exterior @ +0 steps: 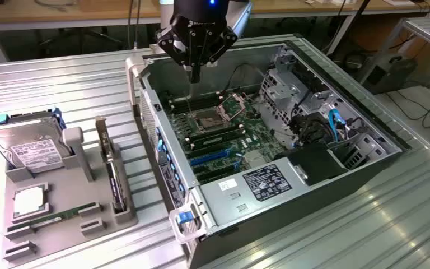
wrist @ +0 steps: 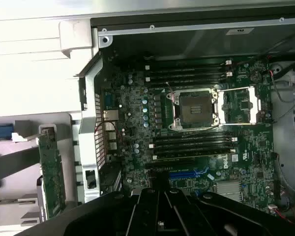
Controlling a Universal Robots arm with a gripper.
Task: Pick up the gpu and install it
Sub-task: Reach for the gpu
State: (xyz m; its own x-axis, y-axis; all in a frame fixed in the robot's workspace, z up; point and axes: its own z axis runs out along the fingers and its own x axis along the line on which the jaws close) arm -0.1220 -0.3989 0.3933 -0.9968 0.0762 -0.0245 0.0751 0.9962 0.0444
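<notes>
One gpu (exterior: 112,171), and it's not in the machine yet. It's standing on its long edge in a slot of the grey tray (exterior: 73,193) on the exterior view's left, just beside the open computer case (exterior: 312,224), with its silver bracket (exterior: 101,130) at the end furthest from the camera. The hard drive (exterior: 32,150) and a memory stick (exterior: 51,217) sit in the same tray, further toward the exterior view's left.

The gripper (exterior: 194,77) is nowhere near the card. It hangs over the far side of the case, above the motherboard (exterior: 256,131), well apart from the tray. As far as I can see the fingers are pressed together with nothing between them.

On handling, my guess is that it's light and stiff, so weight isn't the worry. It's a bare circuit board, which means it's fragile: squeeze across the components and you risk cracking something, and the flat faces look slick. The top edge sticks up out of the slot and is the only bit really on offer. I'd pinch the board's two faces near the middle of that edge so it doesn't swing. The tray slot holds it upright, so it has to come out straight.
</notes>
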